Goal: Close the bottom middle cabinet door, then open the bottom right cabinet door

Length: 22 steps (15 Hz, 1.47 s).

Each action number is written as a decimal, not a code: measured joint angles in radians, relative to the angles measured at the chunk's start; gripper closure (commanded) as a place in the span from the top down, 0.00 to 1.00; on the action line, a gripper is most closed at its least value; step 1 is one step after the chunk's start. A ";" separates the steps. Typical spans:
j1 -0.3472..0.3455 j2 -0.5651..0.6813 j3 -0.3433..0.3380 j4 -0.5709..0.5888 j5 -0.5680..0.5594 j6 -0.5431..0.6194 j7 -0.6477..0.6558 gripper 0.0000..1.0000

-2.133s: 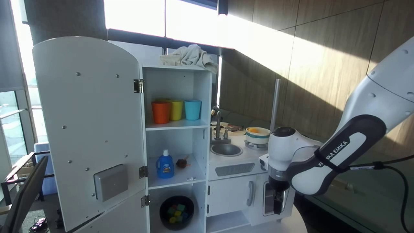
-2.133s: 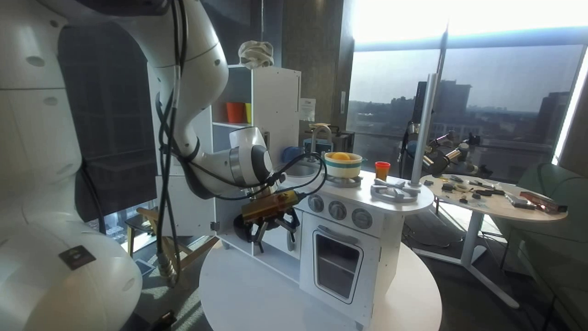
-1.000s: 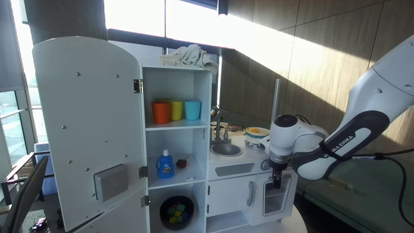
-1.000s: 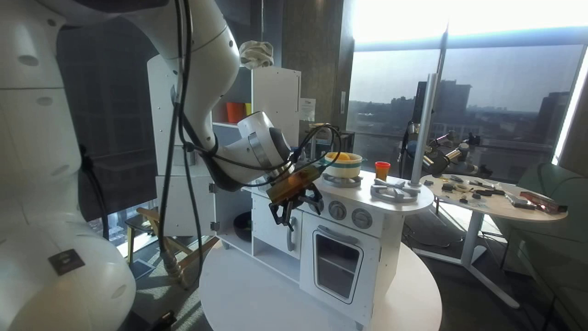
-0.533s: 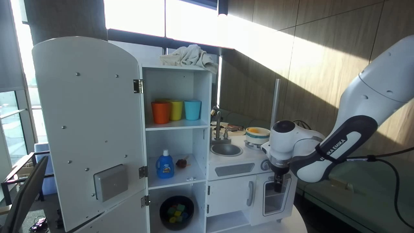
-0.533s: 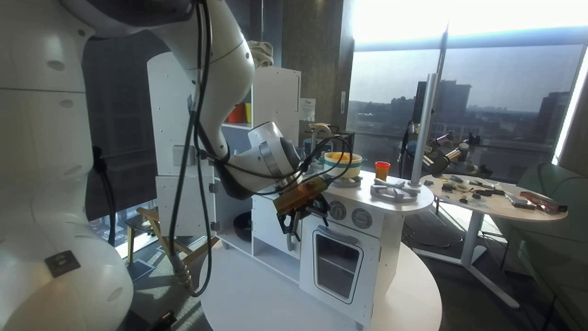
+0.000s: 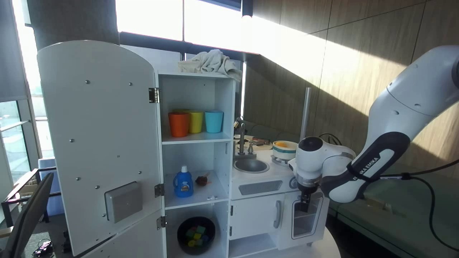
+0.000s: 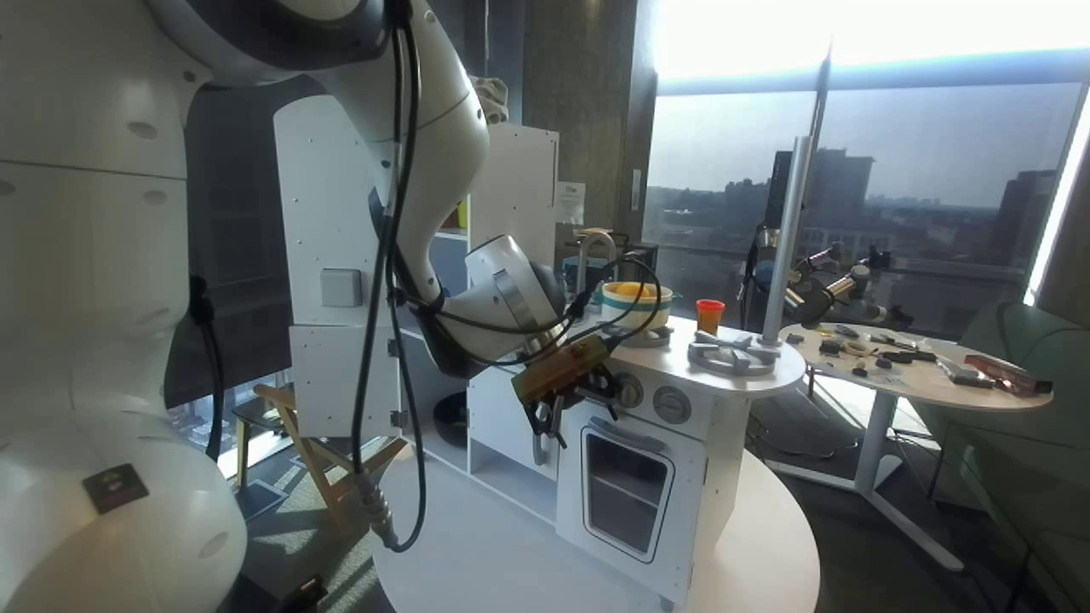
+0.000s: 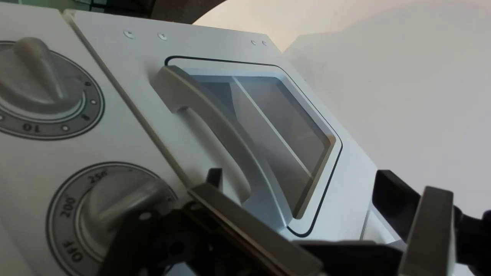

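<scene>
The bottom right cabinet door (image 8: 628, 494) sits flush in the front of the toy kitchen (image 8: 721, 472), and the bottom middle cabinet door (image 7: 254, 216) beside it is shut too. The tool (image 9: 318, 191) hangs in front of the kitchen, its fingers (image 9: 431, 234) spread wide. In the wrist view one finger overlaps an end of the right door's curved handle (image 9: 226, 130); whether they touch, I cannot tell. Two dials (image 9: 38, 80) crowd in just above that door. In an exterior view the arm (image 8: 443, 153) blocks much of the tall cupboard (image 8: 515, 196), whose doors (image 7: 100, 132) stand swung out. A cloth (image 7: 211, 62) lies on top; inside are cups (image 7: 178, 124), a blue jug (image 7: 183, 185) and, lowest, a black bowl (image 7: 182, 233) of blocks (image 7: 197, 236). On the counter (image 7: 279, 173), a pot (image 7: 285, 153) sits near the sink (image 7: 251, 165), and a red-lidded tub (image 8: 708, 319) stands near an upright pole (image 8: 785, 247). The kitchen rests on a round white bench (image 8: 477, 553).
</scene>
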<state>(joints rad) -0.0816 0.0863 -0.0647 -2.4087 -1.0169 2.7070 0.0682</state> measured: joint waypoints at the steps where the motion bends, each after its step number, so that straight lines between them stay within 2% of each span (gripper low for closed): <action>1: 0.001 0.003 0.001 0.002 0.000 0.000 0.008 1.00; 16: 0.003 0.036 0.005 0.013 0.004 -0.012 0.023 1.00; 22: 0.006 0.018 0.002 -0.003 -0.005 -0.096 0.006 1.00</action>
<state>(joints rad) -0.0756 0.1039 -0.0629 -2.4119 -1.0217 2.6114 0.0738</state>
